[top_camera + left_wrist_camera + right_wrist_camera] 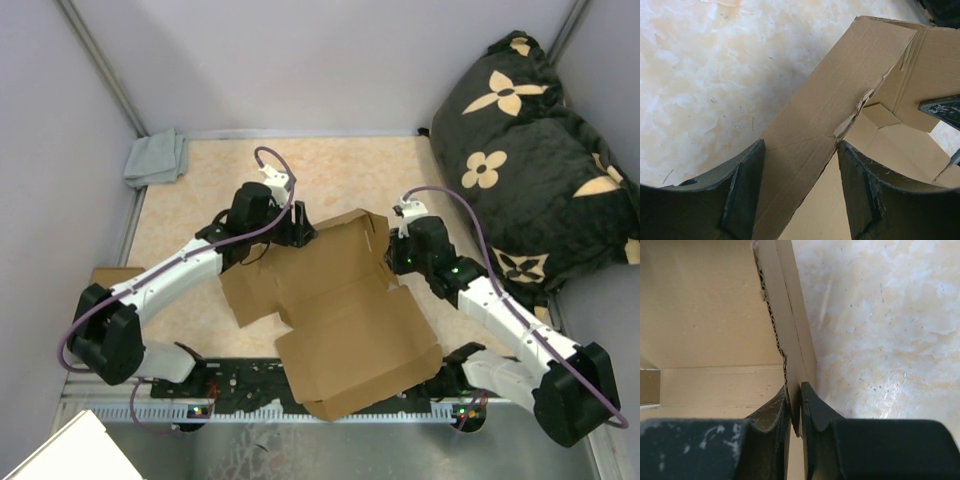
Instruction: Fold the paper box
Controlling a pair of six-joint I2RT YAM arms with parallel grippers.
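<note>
paper box (pixel 350 330): plain brown cardboard, mid worktop (pixel 340 170) between both arms, part-folded; far walls raised, wide lid panel lying flat toward the near edge and overhanging the arm bases
left tool (pixel 800 150): at the box's far-left corner, fingers (pixel 747 170) wide apart, astride a raised side wall with a torn edge; cannot tell if either finger presses on it
right tool (pixel 794 390): at the box's far-right wall, fingers (pixel 812 405) pinched together on the wall's top edge, cardboard between them
wall in right tool: upright, box interior to its left in the wrist view, bare worktop to its right
grey cloth (pixel 155 158): far-left corner, well apart from box
patterned cushion (pixel 530 150): black with tan flowers, far right, off the worktop
</note>
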